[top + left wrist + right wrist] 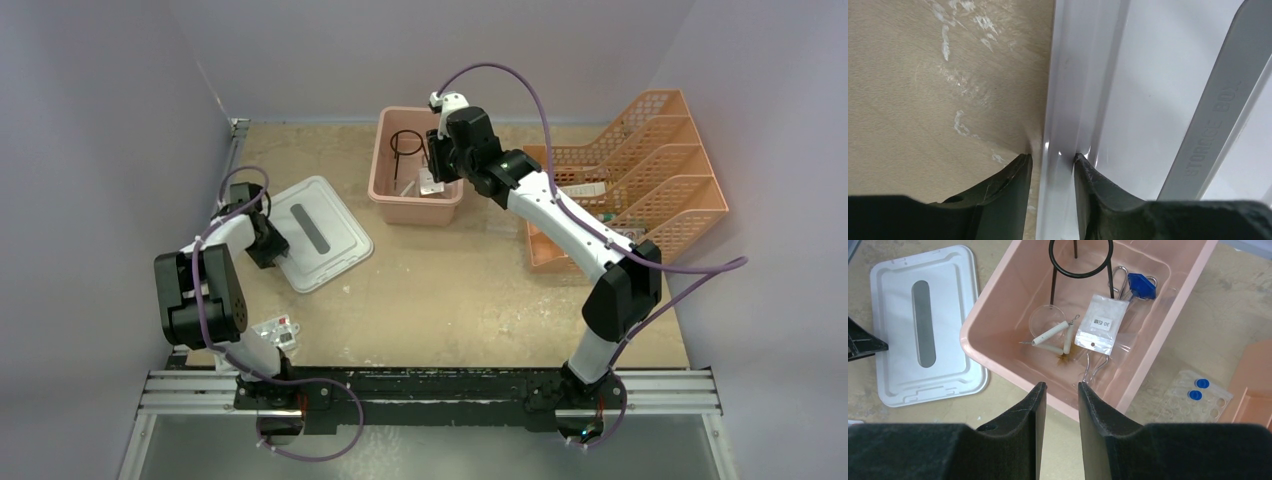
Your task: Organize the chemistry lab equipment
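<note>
Straddling the rim of the white lid (1148, 75) with my left claw (1050, 160), my right claw (1060, 387) parted and empty.

The wire ring (1080, 260), packet (1100, 325), wire triangle (1055, 337) and tongs (1120, 282) lie in the pink tub (1008, 295), just ahead of and below my right claw. The lid lies close by on the tub's left, its long axis slanting and nearer my left arm. The left wrist view shows my fingers (1098, 190) either side of the rim, but I cannot tell if they pinch. Only the right wrist view shows the tub's contents plainly.

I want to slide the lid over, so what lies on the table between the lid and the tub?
Nothing: the table between lid and tub is bare, as the top external and right wrist views both show.
</note>
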{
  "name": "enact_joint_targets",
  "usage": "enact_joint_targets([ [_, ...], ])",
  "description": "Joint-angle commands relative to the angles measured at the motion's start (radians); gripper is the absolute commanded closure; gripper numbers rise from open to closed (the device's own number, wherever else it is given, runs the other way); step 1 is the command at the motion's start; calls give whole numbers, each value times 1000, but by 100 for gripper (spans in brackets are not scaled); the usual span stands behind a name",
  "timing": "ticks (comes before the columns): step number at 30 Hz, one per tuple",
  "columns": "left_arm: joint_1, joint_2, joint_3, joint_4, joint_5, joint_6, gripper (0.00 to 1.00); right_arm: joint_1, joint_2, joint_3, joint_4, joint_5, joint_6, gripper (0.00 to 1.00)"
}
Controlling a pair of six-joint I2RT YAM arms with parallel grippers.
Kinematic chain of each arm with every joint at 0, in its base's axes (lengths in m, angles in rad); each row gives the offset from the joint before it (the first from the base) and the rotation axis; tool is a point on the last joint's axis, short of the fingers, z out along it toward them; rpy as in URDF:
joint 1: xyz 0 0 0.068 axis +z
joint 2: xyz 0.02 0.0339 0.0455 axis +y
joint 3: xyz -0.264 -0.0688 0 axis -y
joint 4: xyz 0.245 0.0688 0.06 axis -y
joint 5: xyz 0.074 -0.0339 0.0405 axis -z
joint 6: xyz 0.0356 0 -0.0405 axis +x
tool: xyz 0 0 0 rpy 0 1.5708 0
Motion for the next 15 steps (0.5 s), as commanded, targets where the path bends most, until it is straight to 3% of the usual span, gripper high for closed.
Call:
enact_joint_targets([
  [1,-1,35,36,-17,-90,46,66,-3,-10,36,30,22,9,68],
  [9,-3,55,31,9,-37,50,86,-3,1,52,28,29,20,68],
  [15,-3,-42,85,-45,-10,35,87,-3,8,68,26,13,28,68],
])
